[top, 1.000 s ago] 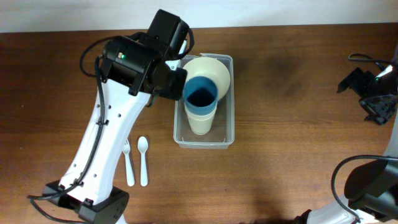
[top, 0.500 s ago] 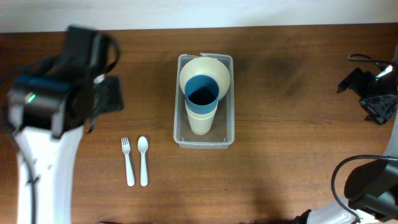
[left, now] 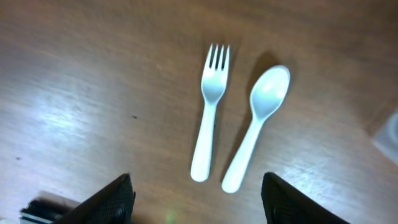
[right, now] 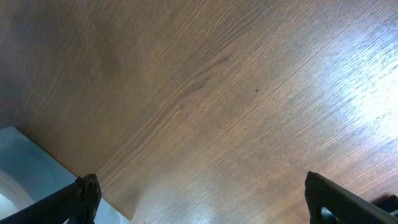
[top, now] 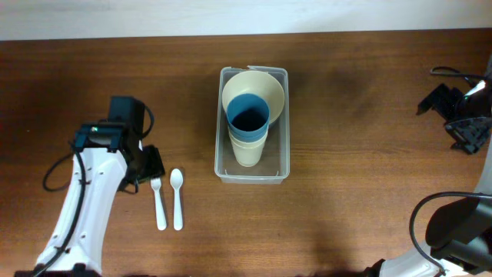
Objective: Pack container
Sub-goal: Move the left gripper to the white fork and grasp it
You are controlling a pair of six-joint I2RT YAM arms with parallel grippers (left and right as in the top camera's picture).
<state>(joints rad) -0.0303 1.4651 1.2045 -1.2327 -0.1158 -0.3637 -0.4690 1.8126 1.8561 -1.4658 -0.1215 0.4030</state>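
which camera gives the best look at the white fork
The left wrist view: the fork lies whole and large in frame, tines clear, beside the spoon. Overhead shows the same fork small and partly hidden, left of the container. The right wrist view does not show it.

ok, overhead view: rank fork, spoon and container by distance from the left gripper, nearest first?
1. White fork, tines hidden by the left gripper.
2. White spoon, on the fork's far side.
3. Clear container, farthest, mid-table.
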